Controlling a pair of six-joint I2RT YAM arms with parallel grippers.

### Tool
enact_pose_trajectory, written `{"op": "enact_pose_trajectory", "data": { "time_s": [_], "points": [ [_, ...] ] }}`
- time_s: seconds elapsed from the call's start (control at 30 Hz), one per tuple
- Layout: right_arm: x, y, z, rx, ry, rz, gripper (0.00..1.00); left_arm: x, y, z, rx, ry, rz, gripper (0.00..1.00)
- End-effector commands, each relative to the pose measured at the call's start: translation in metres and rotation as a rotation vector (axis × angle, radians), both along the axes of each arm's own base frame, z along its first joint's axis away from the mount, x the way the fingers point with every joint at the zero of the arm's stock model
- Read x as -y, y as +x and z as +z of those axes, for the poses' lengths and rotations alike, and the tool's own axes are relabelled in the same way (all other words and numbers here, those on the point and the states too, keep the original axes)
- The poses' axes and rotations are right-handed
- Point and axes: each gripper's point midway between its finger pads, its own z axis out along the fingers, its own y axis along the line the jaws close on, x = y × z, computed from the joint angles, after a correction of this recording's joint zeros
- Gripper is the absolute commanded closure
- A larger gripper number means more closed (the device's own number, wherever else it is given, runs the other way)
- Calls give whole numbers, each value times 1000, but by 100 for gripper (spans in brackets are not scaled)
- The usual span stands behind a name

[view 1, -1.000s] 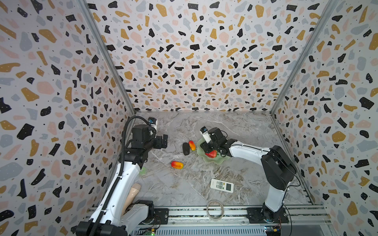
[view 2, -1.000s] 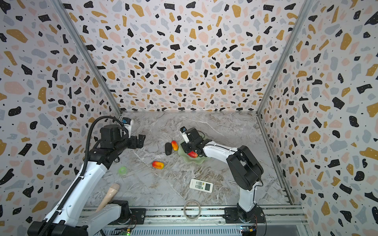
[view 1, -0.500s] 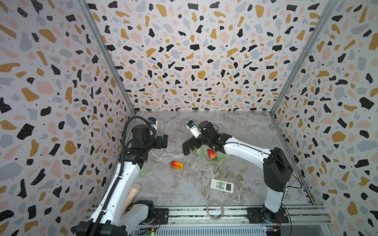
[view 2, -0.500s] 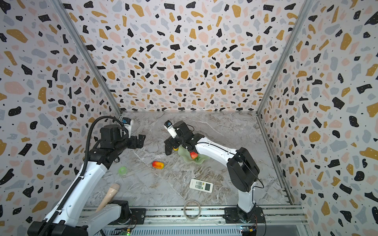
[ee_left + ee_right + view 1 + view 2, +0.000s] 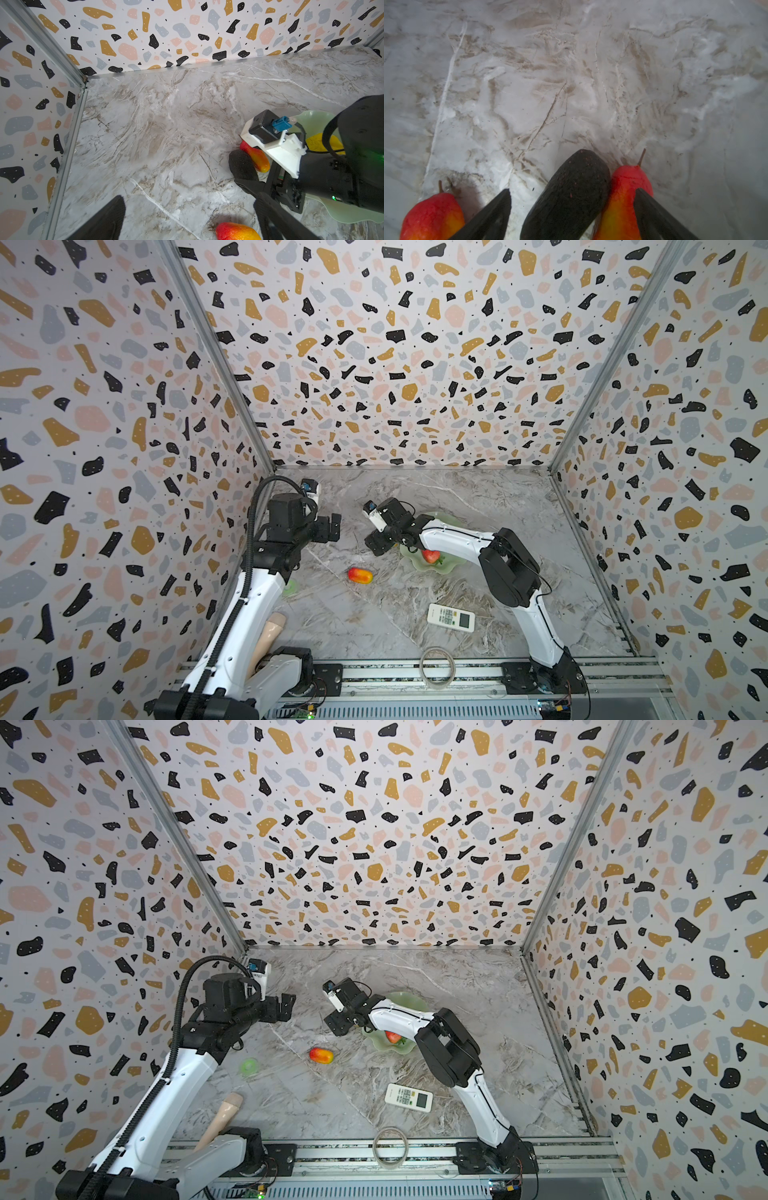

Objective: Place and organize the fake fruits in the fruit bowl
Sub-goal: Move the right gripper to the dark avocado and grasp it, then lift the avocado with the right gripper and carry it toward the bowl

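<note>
Black fingers (image 5: 492,212) of the right gripper (image 5: 572,189) were seen spread wide, released, with nothing clasped. Between them the black oval (image 5: 577,170) was found lying on the table (image 5: 571,72), with a gap shown between it and one finger. A red-orange oval (image 5: 623,197) was seen touching its other side, partly covered by the other finger. Both fruits were hidden under that gripper in both top views. In the left wrist view they were shown just outside the bowl (image 5: 311,118).

Within the bowl the yellow fruit (image 5: 315,143) and the strawberry (image 5: 431,556) were seen. The second red-orange oval (image 5: 360,575) was seen lying on the table, near the bowl but outside it.

The left gripper (image 5: 190,197) was held above the table, to the left of the fruits, with none of them touched. Its jaws were parted and empty.

Nearer the front edge the remote (image 5: 451,617) and the tape ring (image 5: 437,666) were seen.
</note>
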Motion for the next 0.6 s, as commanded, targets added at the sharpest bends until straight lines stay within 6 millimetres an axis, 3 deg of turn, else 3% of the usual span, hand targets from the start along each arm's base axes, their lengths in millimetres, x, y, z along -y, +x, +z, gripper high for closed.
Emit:
{"op": "enact_pose_trajectory", "data": {
  "time_s": [0.0, 0.37, 0.57],
  "points": [
    [-10, 4, 27, 6, 43, -22, 9, 0, 2, 5, 32, -1, -7, 0],
    [-17, -5, 4, -41, 31, 17, 20, 0, 2, 5, 33, 0, -5, 0],
    [-19, -7, -6, -63, 22, 24, 20, 0, 1, 6, 35, 0, -5, 0]
  ]
}}
